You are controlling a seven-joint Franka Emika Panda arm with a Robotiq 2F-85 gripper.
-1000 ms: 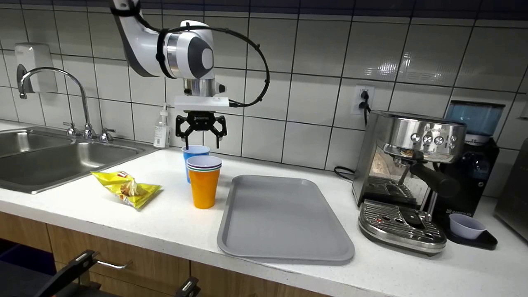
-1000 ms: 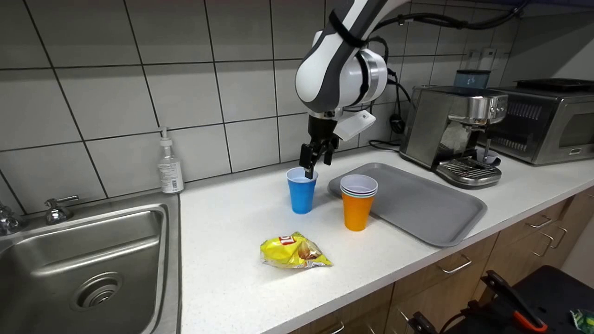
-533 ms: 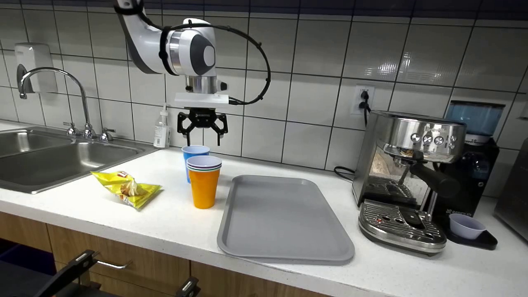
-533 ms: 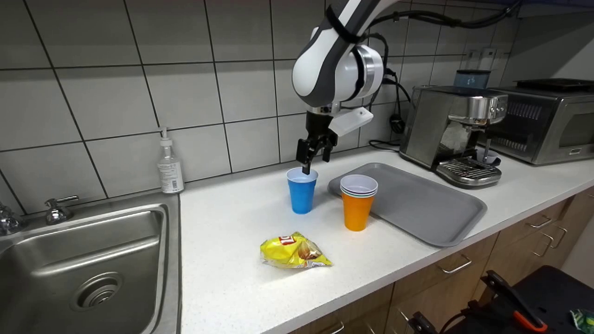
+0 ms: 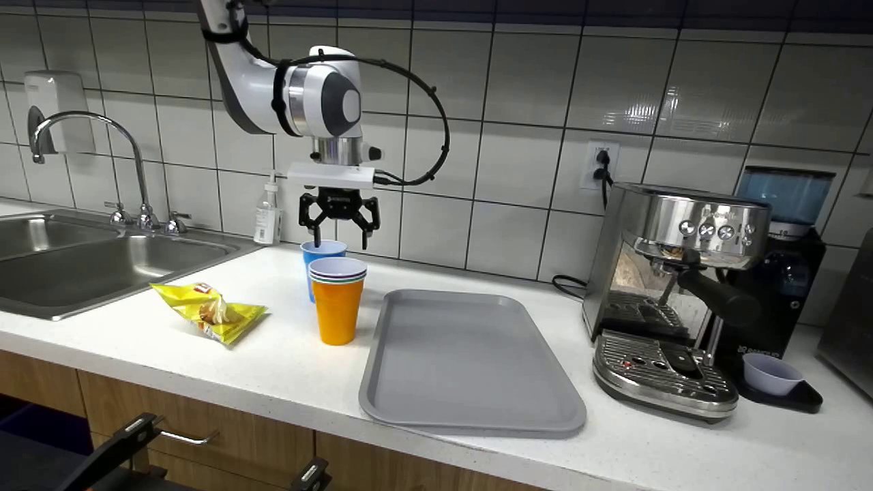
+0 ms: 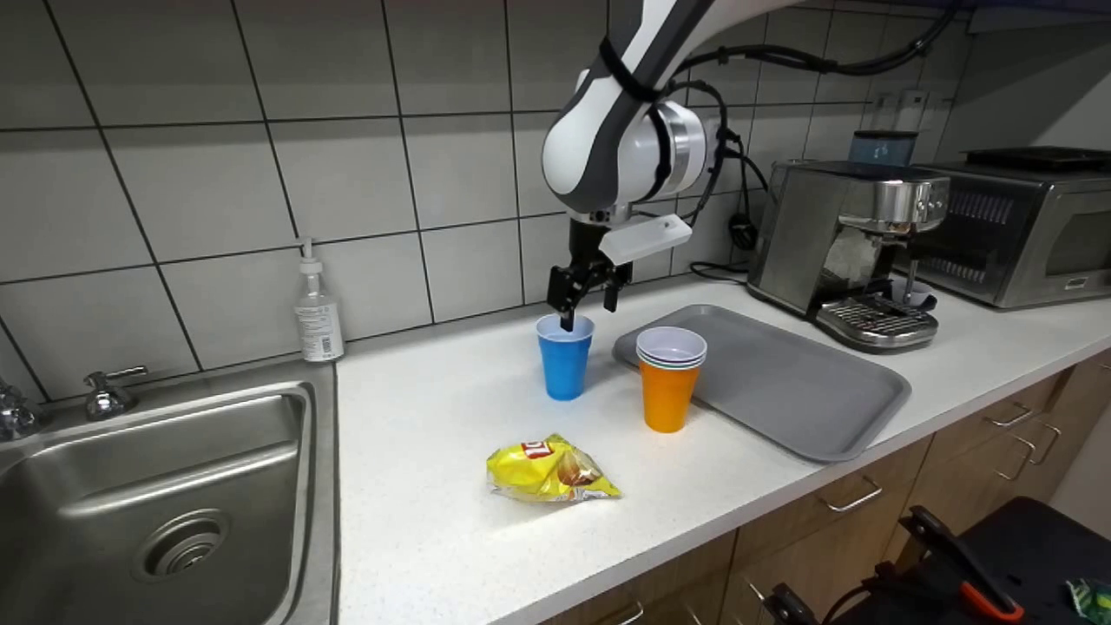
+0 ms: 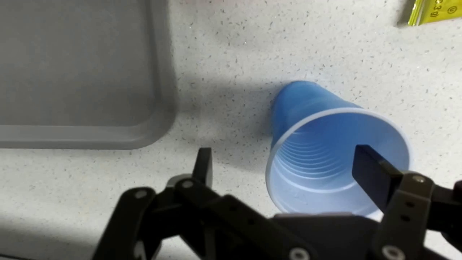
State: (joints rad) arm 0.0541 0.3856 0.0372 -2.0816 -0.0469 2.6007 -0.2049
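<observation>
Your claw dips slightly, jaws apart, one finger over the far blue cup; likely aligning, next: lower carefully.

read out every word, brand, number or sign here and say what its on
"3 g)", start unclear: yellow bag, wrist view
Apparently a circled "U": same bag
Too small or blurred to read: the bag's red logo, and lettering on the pump bottle, gripper, black grinder and steel oven

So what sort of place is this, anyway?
Probably a kitchen, though I can't tell whether it's in a home or an office. A metal sink, an espresso machine and wooden drawers below the counter point that way.
</observation>
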